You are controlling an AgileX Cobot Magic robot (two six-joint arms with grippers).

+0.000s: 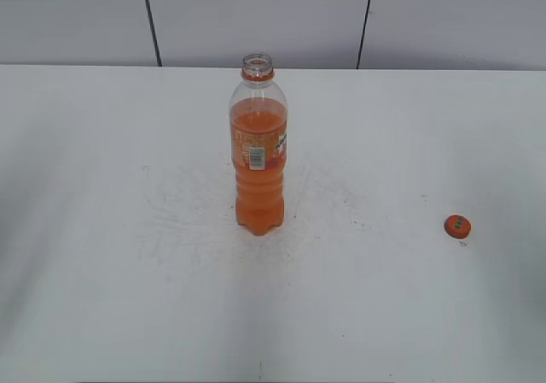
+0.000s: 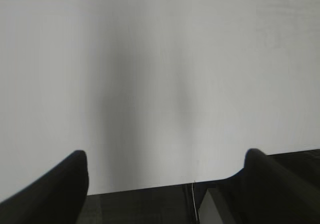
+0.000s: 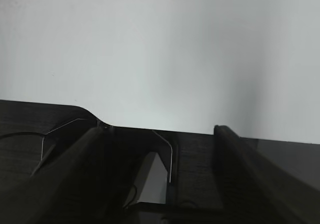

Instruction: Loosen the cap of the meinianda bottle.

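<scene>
This is looking like a robot test bench in a lab rather than a home or shop. A plain white desk [image 1: 102, 298] is filling the scene, its surface showing grey scuff marks [image 1: 192, 217] spreading around the lone meinianda bottle [image 1: 258, 157]. Behind the bottle, a bare pale wall of panels [image 1: 256, 16] is rising, split by dark vertical seams, with no furnishing or decoration showing anywhere.
</scene>
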